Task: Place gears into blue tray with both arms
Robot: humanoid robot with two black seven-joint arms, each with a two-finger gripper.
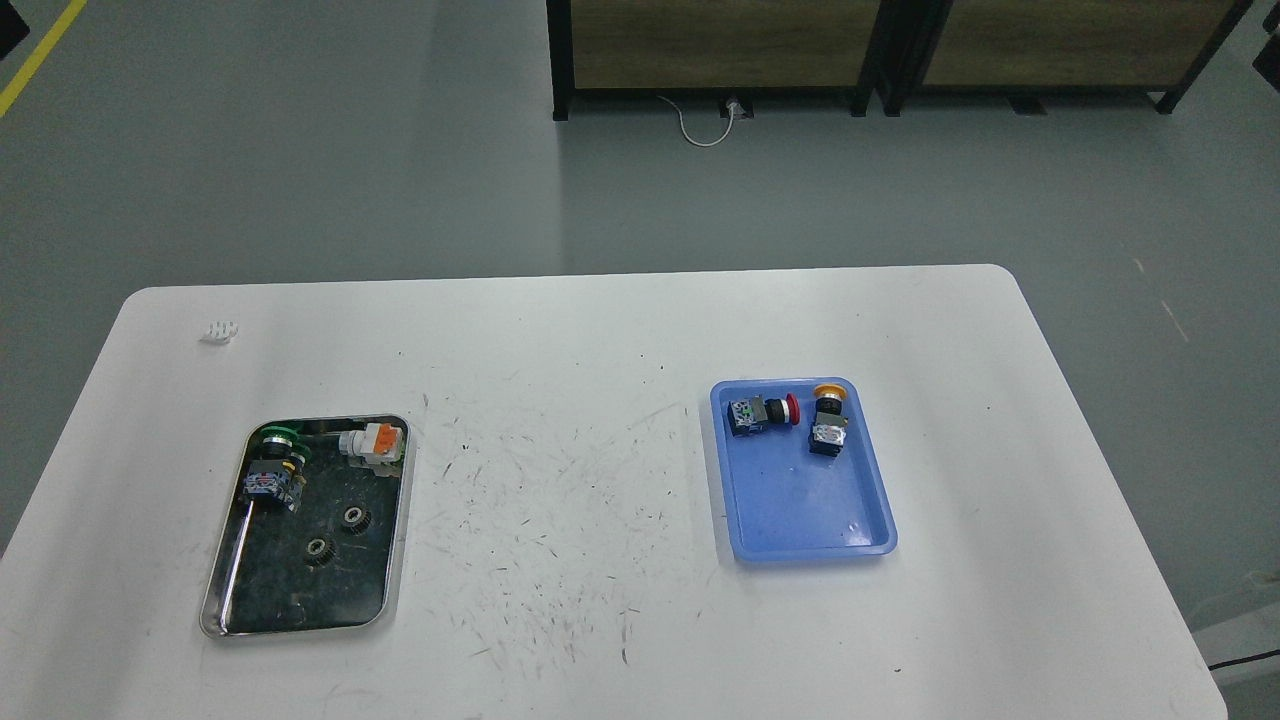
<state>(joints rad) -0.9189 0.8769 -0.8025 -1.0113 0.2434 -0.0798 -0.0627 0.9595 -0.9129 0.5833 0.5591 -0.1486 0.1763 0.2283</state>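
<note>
Right now, neither arm shows in the head view, so I cannot tell if the left gripper or the right gripper is open or closed, or if either holds anything.

A big white table [600, 330] fills most of the view. It has lots of small dark scratch marks in the middle.

On the left side sits a shiny steel tray [228, 590] with a dark bottom. Both gears lie in it, flat on the dark floor. One gear [354, 517] is a bit farther back and to the right. The other gear [319, 550] is closer to me and a bit left. They are near each other but not touching. At the back of this tray is a switch with a green cap [274, 466], and beside it, in the back right corner, a white switch with an orange part [375, 443].

On the right side sits the blue tray [800, 535], well apart from the steel tray. No gear is in it. At its back end lie two switches: one with a red cap [762, 412], on its side, and one with a yellow cap [828, 420] just to its right. The front part of the blue tray is bare.

A small white thing [219, 331] lies near the back left corner of the table. I cannot tell what it is.
</note>
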